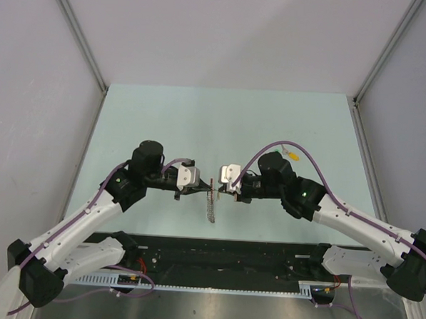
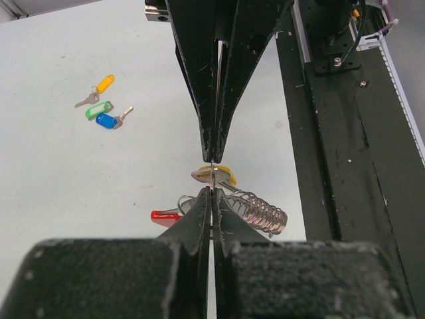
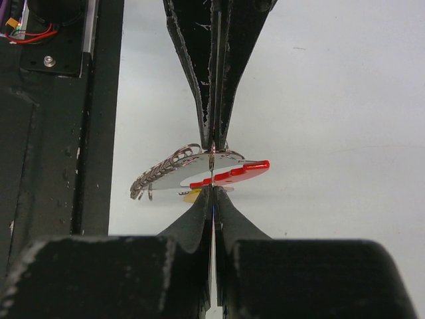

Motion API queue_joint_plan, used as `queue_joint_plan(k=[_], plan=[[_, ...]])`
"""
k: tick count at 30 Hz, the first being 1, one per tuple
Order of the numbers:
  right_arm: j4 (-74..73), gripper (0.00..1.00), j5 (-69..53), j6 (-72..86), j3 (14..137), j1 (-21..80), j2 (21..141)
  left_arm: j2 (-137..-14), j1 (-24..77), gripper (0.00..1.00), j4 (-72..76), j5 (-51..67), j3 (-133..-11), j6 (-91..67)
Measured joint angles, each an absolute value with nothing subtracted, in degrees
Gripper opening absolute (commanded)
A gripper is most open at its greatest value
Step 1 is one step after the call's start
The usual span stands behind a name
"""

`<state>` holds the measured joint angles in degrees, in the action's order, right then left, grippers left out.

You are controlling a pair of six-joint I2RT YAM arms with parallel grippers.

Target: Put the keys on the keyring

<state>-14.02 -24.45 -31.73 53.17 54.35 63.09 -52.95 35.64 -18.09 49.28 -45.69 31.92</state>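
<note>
Both hands pressed together, tip to tip above the tabletop (image 2: pixel 80 186), centre of the overhead view. L hand (image 2: pixel 211 194) pinches the keyring (image 3: pixel 229 174) on its thin metal loop. R hand (image 3: pixel 212 191) is clamped on the opposite side of that loop, right where a yellow-headed key (image 2: pixel 224 175) sits. Can't tell if it has the key's blade or only the wire. Red tab sticks out sideways and the chain (image 2: pixel 262 212) dangles off the loop. Spare keys lie upper left in the L wrist view, well apart from the ring: yellow (image 2: pixel 103 84), green (image 2: pixel 98 110), blue (image 2: pixel 106 120), the last two just beside each other. Handling, IMO: loop is light, stiff, springy and slick, so it's likely to twist or pop out of a tip pinch. Hold it on the wire near the split, not the tab. Chain is floppy and will swing, so avoid it. Keys are tiny, flat and light. Take them by the plastic head and leave the eye free.
</note>
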Motion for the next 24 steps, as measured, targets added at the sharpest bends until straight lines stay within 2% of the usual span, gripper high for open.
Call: queue_joint_plan(k=[24], plan=[[-12.0,0.00,-24.3,-28.5,53.2,55.1,61.3,-54.4,37.4,0.00,-17.2,48.4,-45.7,30.2]])
